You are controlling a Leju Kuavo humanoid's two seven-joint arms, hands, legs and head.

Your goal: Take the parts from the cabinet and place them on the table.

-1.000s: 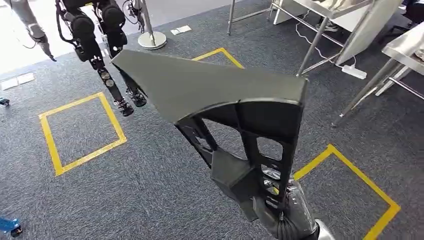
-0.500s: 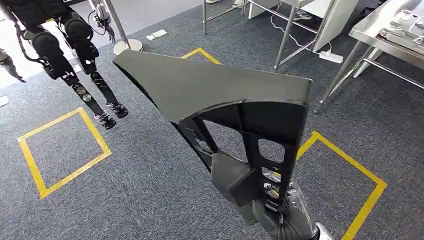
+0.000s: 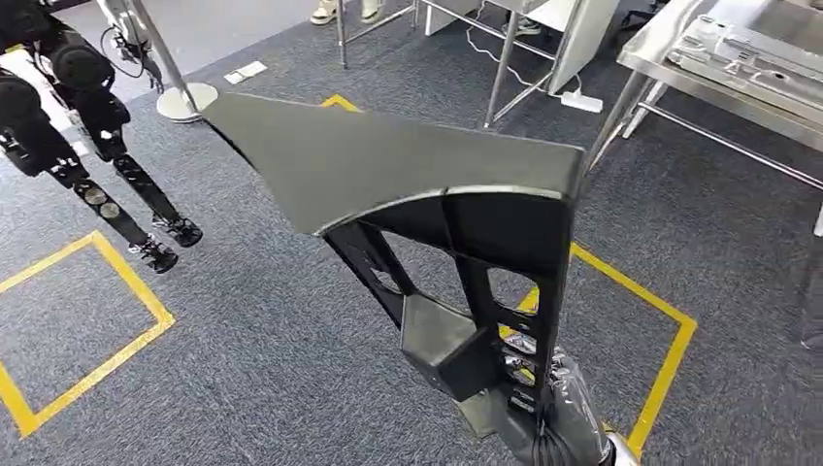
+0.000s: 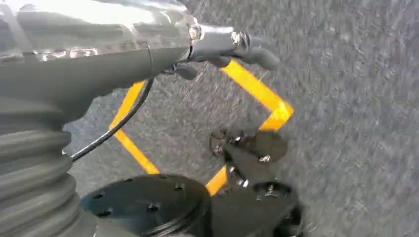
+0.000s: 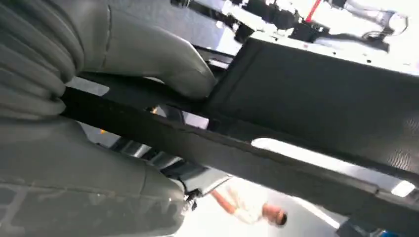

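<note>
Head view takes in a grey carpet floor (image 3: pixel 272 369) marked with yellow tape squares (image 3: pixel 670 359); over it, filling the middle of the picture, stands the black part (image 3: pixel 408 165), a big triangular panel with a flat top face and a ribbed, open frame running down its near edge; the part is held up in the air above the floor, well apart from the steel bench (image 3: pixel 738 68) that stands beyond and to the right of the part; on that bench lie pale moulded pieces, too small to tell apart; beyond and to the left of the part hangs another robot's black legs (image 3: pixel 107 184), feet just above the carpet, next to a round stand base (image 3: pixel 189 97); a white power strip (image 3: pixel 582 100) lies on the floor beyond the part, near the bench legs. At the foot of the part's frame the right hand (image 3: pixel 563 408) grasps the frame from below; the right wrist view shows its thick grey thumb (image 5: pixel 163 64) pressed on a black bar of the part (image 5: pixel 276 148). Left wrist view shows the left hand (image 4: pixel 232 47) hanging over the carpet, dark fingers (image 4: pixel 257 52) open with nothing in them.
</note>
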